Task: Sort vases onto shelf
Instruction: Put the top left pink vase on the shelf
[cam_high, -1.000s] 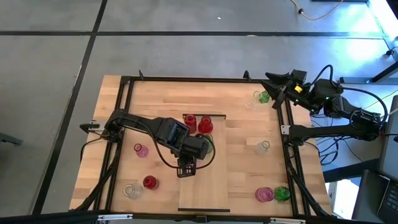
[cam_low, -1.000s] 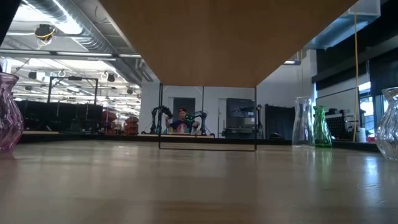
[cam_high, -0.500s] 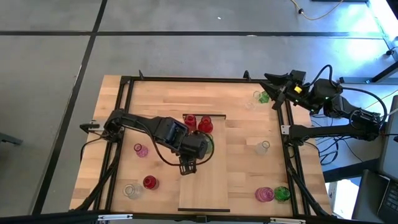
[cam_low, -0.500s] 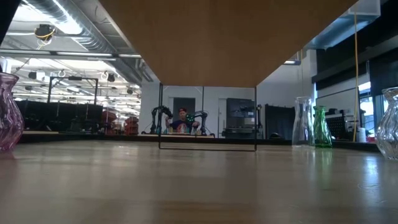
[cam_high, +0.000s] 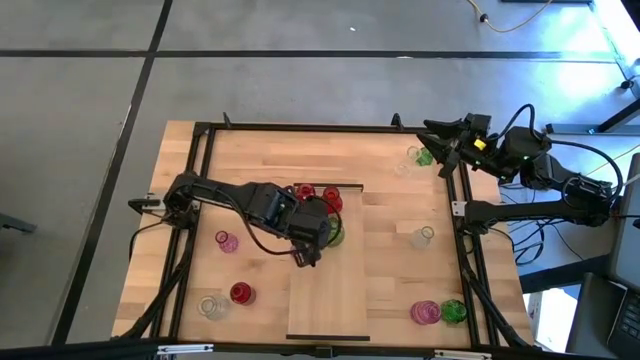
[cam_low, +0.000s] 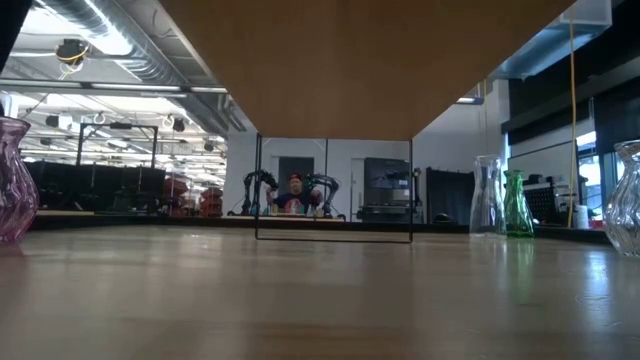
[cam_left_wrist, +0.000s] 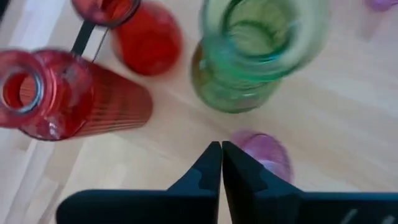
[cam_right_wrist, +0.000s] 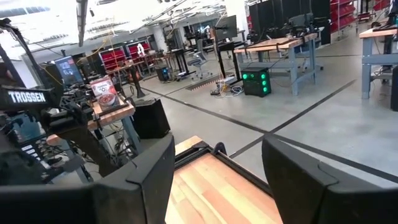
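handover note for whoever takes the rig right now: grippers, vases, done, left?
Left gripper: shut, empty, over the shelf beside the green vase.
Right gripper: open, empty, parked at the table's far right corner.
Done: two red vases and the green vase stand at the shelf's far end, with a pink vase beside the green one.
Left: the other vases are off the shelf, for example a pink vase, the red vase and the near-right pair.
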